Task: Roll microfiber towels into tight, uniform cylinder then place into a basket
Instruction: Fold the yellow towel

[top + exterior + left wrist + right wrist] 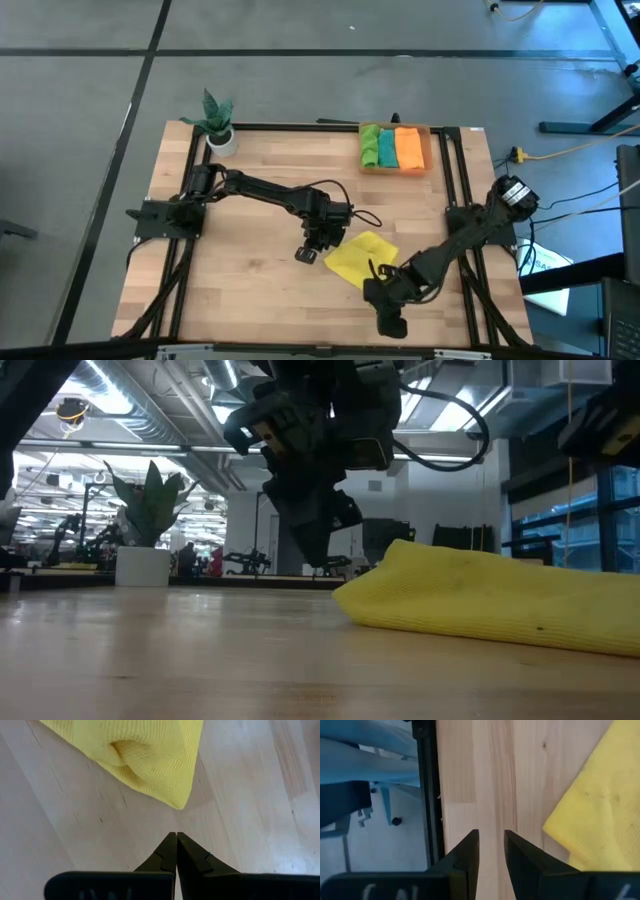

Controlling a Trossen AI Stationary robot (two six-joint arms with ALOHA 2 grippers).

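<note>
The yellow microfiber towel (362, 258) lies crumpled and partly folded over on the wooden table near its front edge; it also shows in the low view (490, 595). My left gripper (176, 837) hovers shut just off the towel's left corner (180, 802), clear of it. My right gripper (491, 837) stands open over bare wood between the towel (600, 810) and the table's front rail, with nothing between its fingers. The orange basket (428, 150) at the far right holds rolled green, teal and orange towels.
A small potted plant (218, 125) stands at the table's far left corner. Black rails (427, 790) frame the table's edges. Bare wood lies left of the yellow towel and between it and the basket.
</note>
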